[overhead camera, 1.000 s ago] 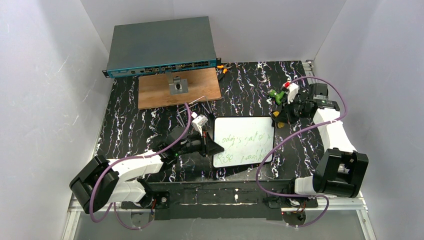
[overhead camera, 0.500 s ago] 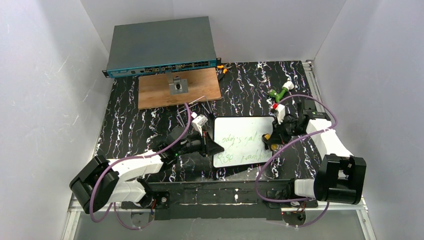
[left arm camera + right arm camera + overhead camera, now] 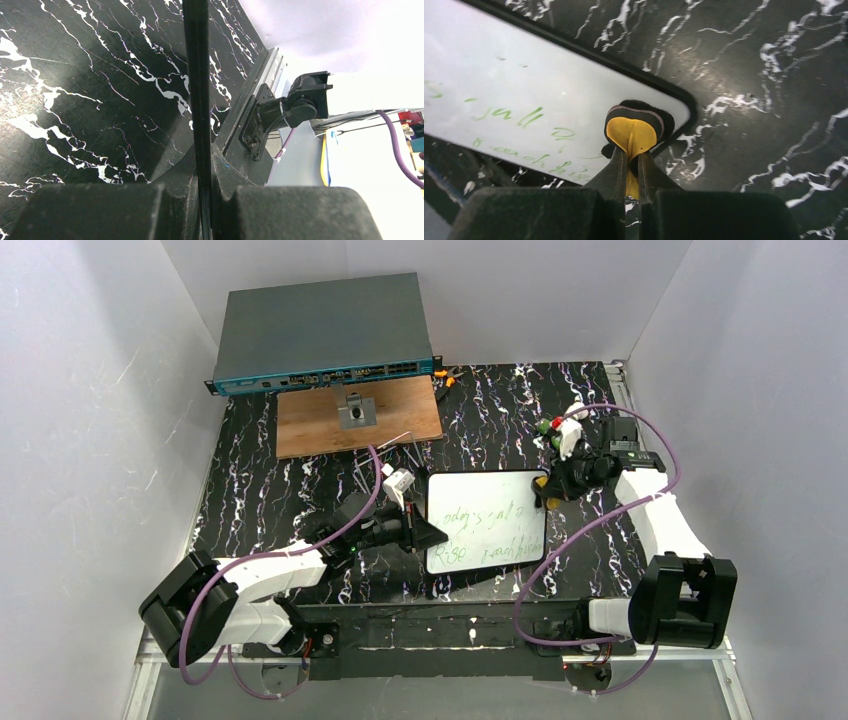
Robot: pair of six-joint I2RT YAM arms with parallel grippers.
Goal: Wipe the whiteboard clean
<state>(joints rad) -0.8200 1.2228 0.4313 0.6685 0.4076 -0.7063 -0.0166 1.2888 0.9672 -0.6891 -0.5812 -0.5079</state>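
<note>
The whiteboard (image 3: 487,521) is held up above the black marbled table, white with a thin black rim and green handwriting; it also shows in the right wrist view (image 3: 524,95). My left gripper (image 3: 420,532) is shut on the board's left edge, whose black rim (image 3: 196,75) runs edge-on between the jaws. My right gripper (image 3: 548,486) is shut on a yellow eraser with a black felt pad (image 3: 633,131), pressed at the board's far right corner. Green writing remains across the middle and near part of the board.
A brown wooden panel (image 3: 358,416) with a small metal bracket lies at the back left, a grey network switch (image 3: 322,332) behind it. Green and white parts (image 3: 556,430) lie just behind my right gripper. White walls enclose the table.
My right gripper swung from the far right down onto the board's right edge, then slid back toward the far right corner with the eraser. The left arm and board stayed still.
</note>
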